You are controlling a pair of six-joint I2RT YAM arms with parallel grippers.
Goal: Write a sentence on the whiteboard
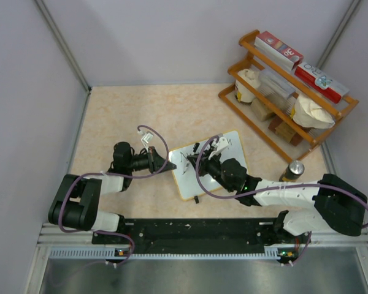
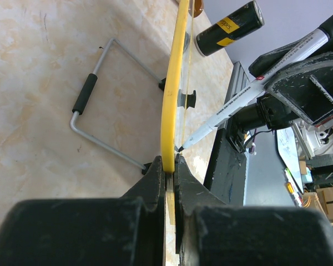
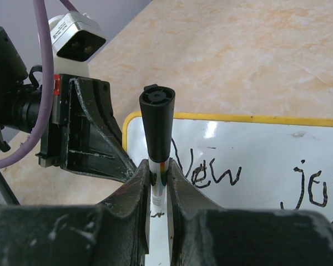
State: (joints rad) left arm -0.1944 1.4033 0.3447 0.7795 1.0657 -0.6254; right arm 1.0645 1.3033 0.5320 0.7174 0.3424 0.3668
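Looking down from the top camera, I saw the whiteboard [image 1: 183, 180] near the middle of the table [image 1: 122, 116], between the two arms. The left gripper [image 1: 170, 164] was at its left edge and the right gripper [image 1: 203, 160] hung over its face.

From the left wrist, the board showed edge-on. The fingers were pinched tight onto its thin yellowish frame. A marker [image 2: 255, 88] had its tip touching the white side or just off it; I could not tell which. A wire stand [image 2: 89, 94] reached out over the tabletop on the board's back side.

From the right wrist, the fingers were closed narrowly round the marker's barrel, its black end toward the camera, and black lettering ran across the glossy face.

I judged the board light and stiff, so pen pressure would likely skid it unless it was held. The frame rim was the place to grip, since the face looked slick and would smear. The marker seemed light and smooth, prone to slipping in the jaws.
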